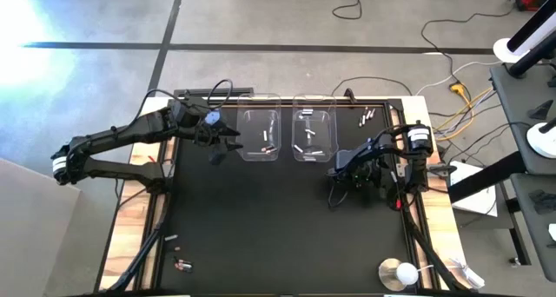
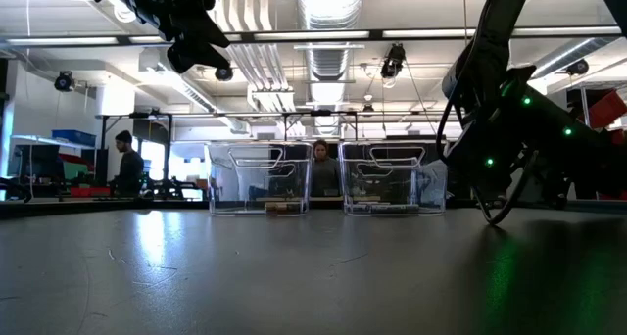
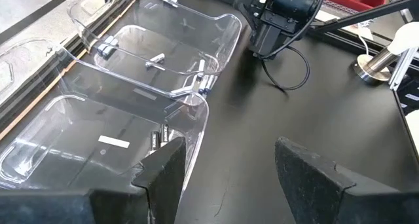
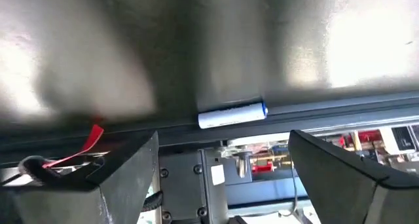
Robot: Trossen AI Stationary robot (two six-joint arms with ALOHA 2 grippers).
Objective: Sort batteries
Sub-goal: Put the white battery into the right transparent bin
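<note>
Picking comes next: my right hand [image 4: 222, 165] is open before a white battery [image 4: 232, 114] at the tabletop's three o'clock edge. I must lower and close. My left hand [image 3: 226, 175] waits open.

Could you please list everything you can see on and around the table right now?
Clear bins: two, transparent plastic, side by side at the table's far edge, left bin and right bin.
Batteries in bins: several, silver-white and dark, in both bins.
Loose batteries: a few, far right corner of the mat.
More loose batteries: a few, near left corner.
White battery: one, blue-tipped, at the mat's edge before the right gripper.
Lamp: one, round white bulb on a metal base, near right corner.
People: two, in the room behind.
Left gripper: open, raised beside the left bin.
Right gripper: open, low at the table's right side.
</note>
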